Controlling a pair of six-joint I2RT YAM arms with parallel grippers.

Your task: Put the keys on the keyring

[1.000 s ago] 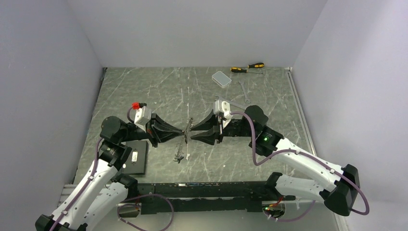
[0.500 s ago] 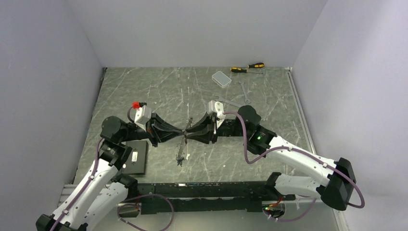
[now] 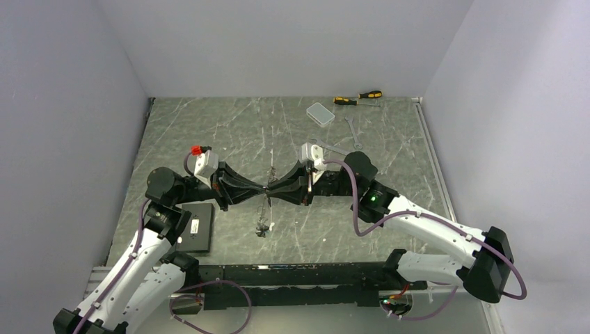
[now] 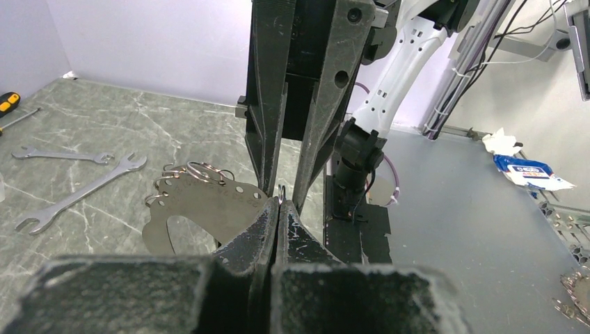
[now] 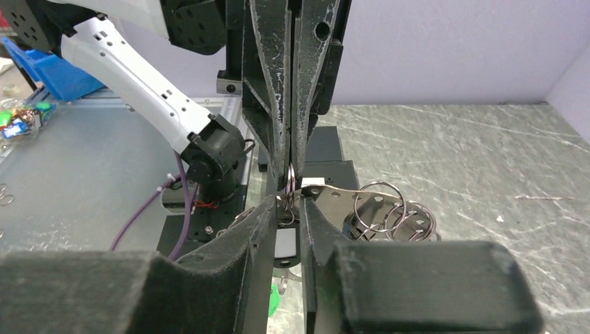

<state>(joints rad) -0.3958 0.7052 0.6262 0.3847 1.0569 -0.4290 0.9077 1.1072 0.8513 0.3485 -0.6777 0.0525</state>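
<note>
Left tool [image 4: 278, 207]: closed tight on the thin keyring [image 4: 282, 189]. Right tool [image 5: 287, 212]: narrow, still slightly apart around the keyring, tip to tip with the left. Keys: bunch hanging under both tips, mid-desk [image 3: 209, 132]. Wrenches [image 3: 351, 131]: beyond, lying flat.

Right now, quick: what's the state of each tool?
Left tool: closed, pinching the keyring.
Right tool: slightly apart around the keyring and a black key tag; grip cannot be told.

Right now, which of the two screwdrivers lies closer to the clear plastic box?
The left screwdriver, just right of the clear box; the other screwdriver lies farther right and further back.
</note>
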